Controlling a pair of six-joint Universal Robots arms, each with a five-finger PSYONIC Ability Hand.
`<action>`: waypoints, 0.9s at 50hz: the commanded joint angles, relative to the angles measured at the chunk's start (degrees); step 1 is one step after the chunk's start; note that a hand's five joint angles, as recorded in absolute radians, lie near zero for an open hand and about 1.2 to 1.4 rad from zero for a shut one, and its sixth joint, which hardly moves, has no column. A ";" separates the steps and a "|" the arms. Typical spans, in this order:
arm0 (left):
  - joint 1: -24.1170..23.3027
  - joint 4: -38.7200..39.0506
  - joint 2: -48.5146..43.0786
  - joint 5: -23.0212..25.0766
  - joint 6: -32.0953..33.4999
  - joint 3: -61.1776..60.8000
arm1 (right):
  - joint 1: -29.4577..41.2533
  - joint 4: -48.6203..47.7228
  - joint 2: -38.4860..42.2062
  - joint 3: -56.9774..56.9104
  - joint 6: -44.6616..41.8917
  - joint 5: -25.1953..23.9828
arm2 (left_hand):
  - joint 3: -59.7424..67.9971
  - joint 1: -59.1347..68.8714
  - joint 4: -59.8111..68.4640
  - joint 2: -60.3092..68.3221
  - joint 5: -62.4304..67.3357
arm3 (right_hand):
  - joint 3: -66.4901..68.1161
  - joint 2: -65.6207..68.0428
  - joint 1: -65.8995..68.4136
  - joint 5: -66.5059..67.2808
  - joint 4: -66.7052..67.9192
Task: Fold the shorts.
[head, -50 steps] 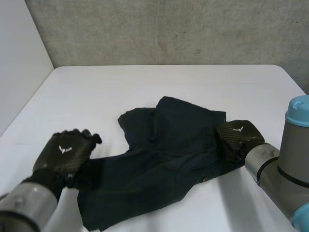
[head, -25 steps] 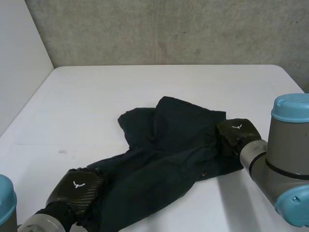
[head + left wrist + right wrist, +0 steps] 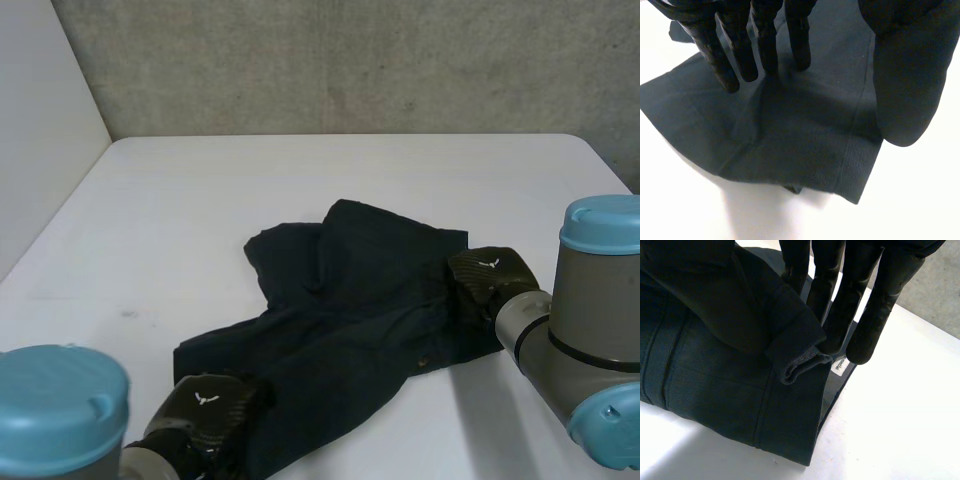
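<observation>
Pinching a rolled edge of the cloth between thumb and straight fingers, the right hand holds that side so it will not slide, I think. The left hand sits on the leg hem nearest the robot; I cannot tell if it pinches or just presses. Between them the dark shorts lie rumpled on the white table, not yet folded neatly.

Both arms reach inward, left robot hand and right robot hand each pinching the shorts.
</observation>
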 commanded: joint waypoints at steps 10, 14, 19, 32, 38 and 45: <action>-3.12 5.80 -1.10 -13.56 0.24 6.00 | -0.21 1.26 -2.37 0.36 -1.61 -0.17 | 58.03 57.06 58.58 58.10 58.69 | 11.31 12.53 27.38 15.97 11.74; -2.68 5.62 7.08 -12.95 2.08 7.41 | -0.12 4.68 -8.69 0.62 -7.93 -0.17 | 58.03 57.06 58.58 58.10 58.69 | 11.31 12.53 27.38 15.97 11.74; -0.05 4.13 17.01 -11.54 10.16 10.83 | 0.06 7.24 -18.36 0.18 -17.42 0.00 | 58.03 57.06 58.58 58.10 58.69 | 11.31 12.53 27.38 15.97 11.74; 13.49 -5.44 22.74 -0.47 22.04 10.58 | -0.12 19.44 -30.15 -1.14 -28.51 -0.35 | 58.03 57.06 58.58 58.10 58.69 | 11.31 12.53 27.38 15.97 11.74; 17.10 -8.71 12.47 4.63 21.16 7.59 | 0.15 19.90 -24.01 1.15 -28.25 -0.87 | 58.03 57.06 58.58 58.10 58.69 | 11.31 12.53 27.38 15.97 11.74; 17.18 -3.26 -1.76 5.07 18.35 12.24 | 3.92 17.88 -10.39 -0.51 -27.45 -0.26 | 58.03 57.06 58.58 58.10 58.69 | 11.31 12.53 27.38 15.97 11.74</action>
